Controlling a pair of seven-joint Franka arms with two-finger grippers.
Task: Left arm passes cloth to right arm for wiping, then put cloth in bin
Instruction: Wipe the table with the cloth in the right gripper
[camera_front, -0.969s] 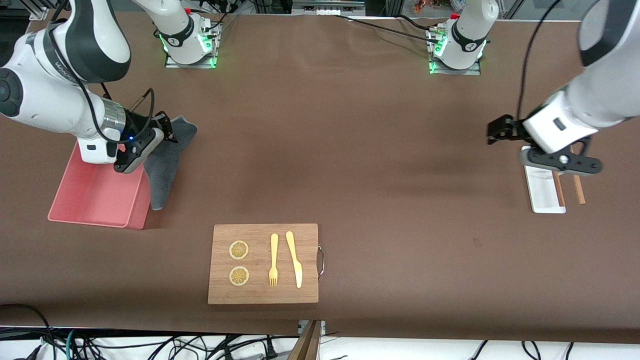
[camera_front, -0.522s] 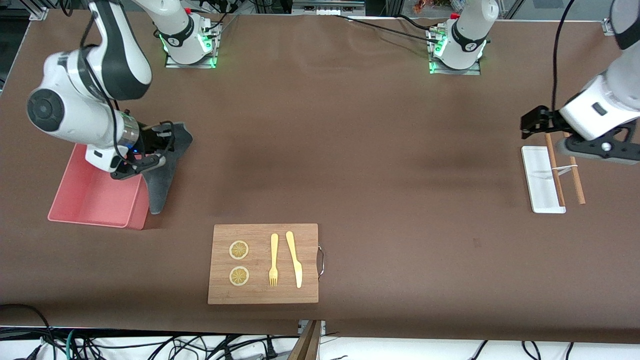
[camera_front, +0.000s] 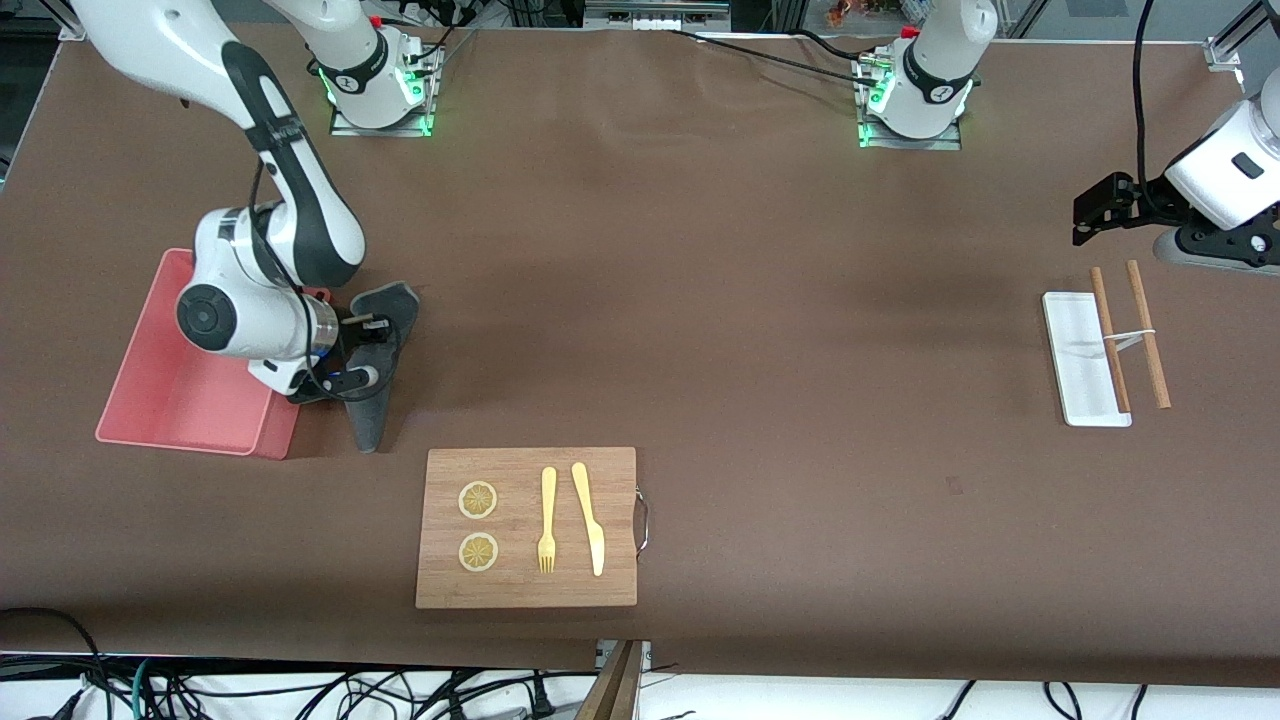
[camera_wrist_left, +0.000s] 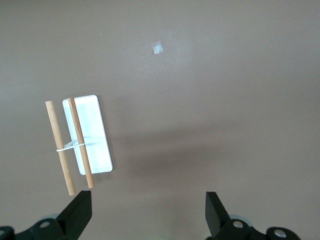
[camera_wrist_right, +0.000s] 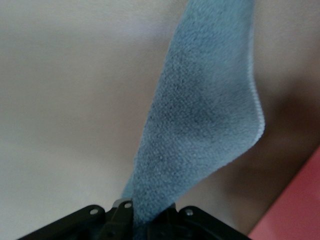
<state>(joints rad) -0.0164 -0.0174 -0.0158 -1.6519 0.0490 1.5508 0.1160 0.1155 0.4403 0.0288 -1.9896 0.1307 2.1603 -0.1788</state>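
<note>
The right gripper (camera_front: 350, 352) sits at the left of the front frame, low over the table just beside the bin's (camera_front: 150, 340) wall, its fingers pinched on the cloth (camera_front: 378, 400). The cloth hangs from it as a narrow grey strip, one end up by the wrist and the other tapering down toward the board (camera_front: 526, 527); whether its tip touches the table cannot be told. In the right wrist view the cloth (camera_wrist_right: 200, 125) runs up out of the closed fingers, with a corner of the bin (camera_wrist_right: 295, 205) at the lower right of that frame.

The bin lies at the left edge of the front frame, near the table's end on the right arm's side, with a strip of bare table between it and the board.

The left gripper (camera_front: 1095, 208) waits at the upper right of the front frame, up in the air over bare table near that end, holding nothing, fingers spread wide, as the left wrist view (camera_wrist_left: 147, 212) shows. Lower in the frame lies the tray (camera_front: 1075, 360) with two sticks (camera_front: 1130, 335) joined by a white band, one across the tray's edge.

The wide middle of the table lies bare between the two arms. The board carries two lemon slices (camera_front: 478, 525), a fork (camera_front: 547, 520) and a knife (camera_front: 589, 518).

No readable writing shows
</note>
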